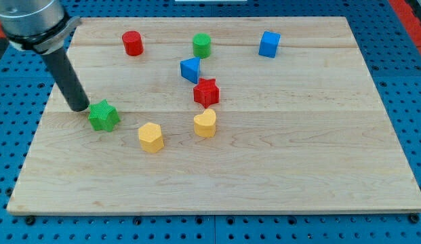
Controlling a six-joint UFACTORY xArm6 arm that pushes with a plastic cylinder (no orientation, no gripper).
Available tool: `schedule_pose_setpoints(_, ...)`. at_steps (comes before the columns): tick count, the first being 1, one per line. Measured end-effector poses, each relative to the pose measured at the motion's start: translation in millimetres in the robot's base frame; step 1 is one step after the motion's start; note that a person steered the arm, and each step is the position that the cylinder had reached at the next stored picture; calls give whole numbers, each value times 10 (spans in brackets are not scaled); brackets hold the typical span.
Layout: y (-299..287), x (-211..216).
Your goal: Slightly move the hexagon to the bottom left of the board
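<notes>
- While our tip (pixel 79 107) sits just left of the green star (pixel 104 116), the yellow hexagon (pixel 150 137) lies apart, toward the view's right.
- We carry no end effector, only a rod.

The arm enters from the 10 o'clock corner, its grey cylindrical housing cut off by the frame edge. From it a straight dark rod slants down toward 5 o'clock. My tip (pixel 79 107) appears to rest on the tabletop, though actual contact is hard to confirm.
</notes>
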State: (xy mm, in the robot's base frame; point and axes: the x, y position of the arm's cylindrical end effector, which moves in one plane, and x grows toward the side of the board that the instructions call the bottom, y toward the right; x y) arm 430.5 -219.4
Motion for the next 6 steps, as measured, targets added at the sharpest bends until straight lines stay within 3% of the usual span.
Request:
schedule_pose_setpoints(1, 215, -170)
schedule_pose_setpoints(2, 810, -199)
schedule_pose_setpoints(4, 1471, 250)
schedule_pose_setpoints(5, 1459, 757)
schedule_pose_setpoints(6, 1984, 1024)
